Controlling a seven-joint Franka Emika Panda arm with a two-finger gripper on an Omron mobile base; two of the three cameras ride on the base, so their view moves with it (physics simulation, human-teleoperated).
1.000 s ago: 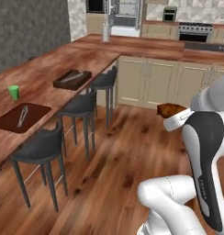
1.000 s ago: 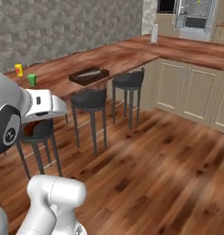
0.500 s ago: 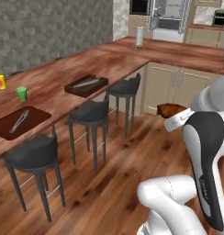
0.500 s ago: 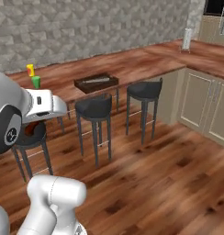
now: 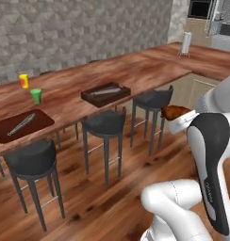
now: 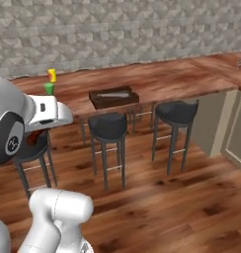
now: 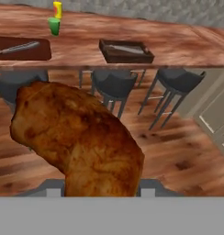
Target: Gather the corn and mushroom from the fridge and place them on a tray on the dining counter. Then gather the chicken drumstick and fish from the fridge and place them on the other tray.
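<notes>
My gripper (image 7: 101,190) is shut on the chicken drumstick (image 7: 77,137), a big golden-brown piece in the foreground of the hand view. The drumstick (image 5: 176,112) juts from the hand in the left base view, above the floor and short of the stools. A brown bit of it (image 6: 33,139) hangs under the hand in the right base view. On the dining counter (image 5: 135,70) stand a dark rimmed tray (image 5: 106,93) and a flat brown tray (image 5: 22,124). Each holds a slim grey thing that I cannot identify. Corn and mushroom are out of view.
Three dark stools (image 5: 105,124) line the counter's near side between me and the trays. A green cup (image 5: 36,95) and a yellow container (image 5: 24,80) stand behind the flat tray. A paper towel holder (image 5: 185,43) is at the far right corner. Cabinets (image 6: 238,133) lie right.
The whole picture has swung: the base has turned and driven, so the dining counter and trays now sit nearer and more central. The drumstick stays in the shut gripper.
</notes>
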